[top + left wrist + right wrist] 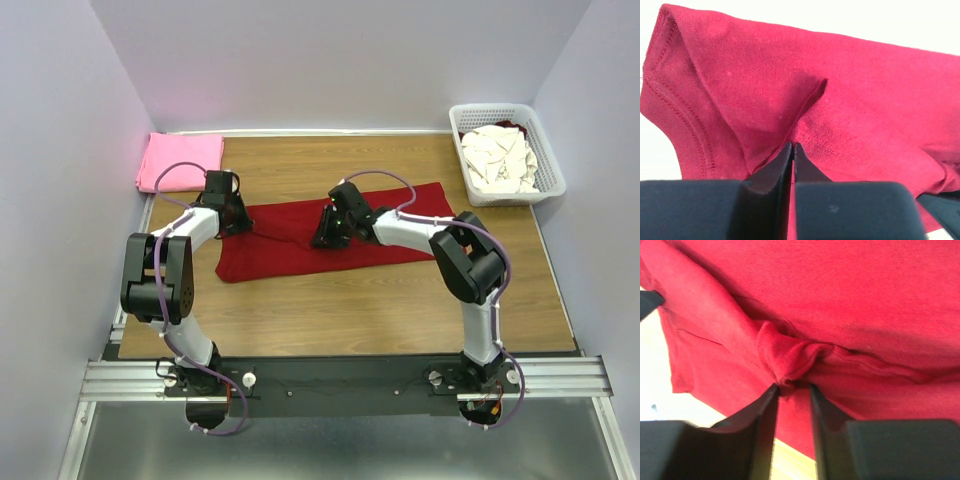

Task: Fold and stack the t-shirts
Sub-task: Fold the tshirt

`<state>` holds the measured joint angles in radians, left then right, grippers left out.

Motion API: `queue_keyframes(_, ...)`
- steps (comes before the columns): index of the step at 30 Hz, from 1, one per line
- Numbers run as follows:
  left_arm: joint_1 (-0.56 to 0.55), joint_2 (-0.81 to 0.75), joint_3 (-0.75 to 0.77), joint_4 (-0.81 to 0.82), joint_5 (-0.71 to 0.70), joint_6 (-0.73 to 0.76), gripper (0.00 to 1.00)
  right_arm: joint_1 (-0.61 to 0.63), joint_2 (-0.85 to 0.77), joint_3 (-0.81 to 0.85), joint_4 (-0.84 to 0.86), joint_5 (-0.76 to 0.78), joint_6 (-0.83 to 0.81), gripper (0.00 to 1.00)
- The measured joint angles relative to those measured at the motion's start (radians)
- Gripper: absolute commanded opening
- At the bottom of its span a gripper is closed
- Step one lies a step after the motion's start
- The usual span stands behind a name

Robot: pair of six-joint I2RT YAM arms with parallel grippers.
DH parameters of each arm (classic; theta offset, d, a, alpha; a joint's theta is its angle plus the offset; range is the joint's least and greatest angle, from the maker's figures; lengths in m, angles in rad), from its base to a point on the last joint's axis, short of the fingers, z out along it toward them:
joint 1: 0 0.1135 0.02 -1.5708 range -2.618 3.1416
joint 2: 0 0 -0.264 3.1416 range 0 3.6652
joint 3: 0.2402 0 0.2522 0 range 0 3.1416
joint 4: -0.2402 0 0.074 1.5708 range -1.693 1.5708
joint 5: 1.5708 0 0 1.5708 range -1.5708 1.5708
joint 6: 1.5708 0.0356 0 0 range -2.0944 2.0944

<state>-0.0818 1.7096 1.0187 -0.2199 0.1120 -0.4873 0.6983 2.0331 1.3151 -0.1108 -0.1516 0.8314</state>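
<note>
The left jaws stand almost shut, with only a thin slit between them. A raised crease of the dark red t-shirt [765,75] runs straight into their tips, so they pinch that fold. Just left of the pinch lies a stitched hem that curves round the cloth's edge. The right jaws stand narrowly apart. A small bunched knot of the same shirt sits right at their tips, and wrinkles run out from it to the right. Whether the knot is squeezed or only lies in the gap I cannot tell.

In the overhead view the left jaws are at the left end of the shirt, close to its far corner. The right jaws are down on the cloth around its middle, toward its near edge. The left arm [165,275] reaches up the left side of the tabletop [350,310]. The right arm [470,265] bends in from the right.

The dark red shirt lies as a long strip across the middle of the tabletop, its right end a little farther back than its left. A bright pink t-shirt [180,160] lies folded flat at the far left corner, apart from the red one. At the far right stands a white lattice basket [553,180] holding crumpled cream-white t-shirts [497,158].
</note>
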Motion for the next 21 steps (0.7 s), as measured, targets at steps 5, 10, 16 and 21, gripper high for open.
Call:
queue_keyframes(5, -0.001, -0.030, 0.000, 0.000, -0.001, 0.003, 0.39, 0.000, -0.032, 0.019, -0.051, 0.040, -0.056, 0.44)
queue_keyframes(10, -0.007, -0.135, 0.002, -0.005, -0.019, 0.004, 0.34, 0.000, -0.071, 0.076, -0.064, 0.043, -0.123, 0.43)
queue_keyframes(16, -0.061, -0.180, 0.035, 0.006, -0.027, 0.013, 0.23, -0.011, -0.072, 0.122, -0.011, -0.119, -0.199, 0.43)
queue_keyframes(21, -0.101, -0.086, 0.036, 0.060, 0.005, -0.003, 0.17, -0.027, -0.013, 0.120, 0.119, -0.261, -0.202, 0.43)
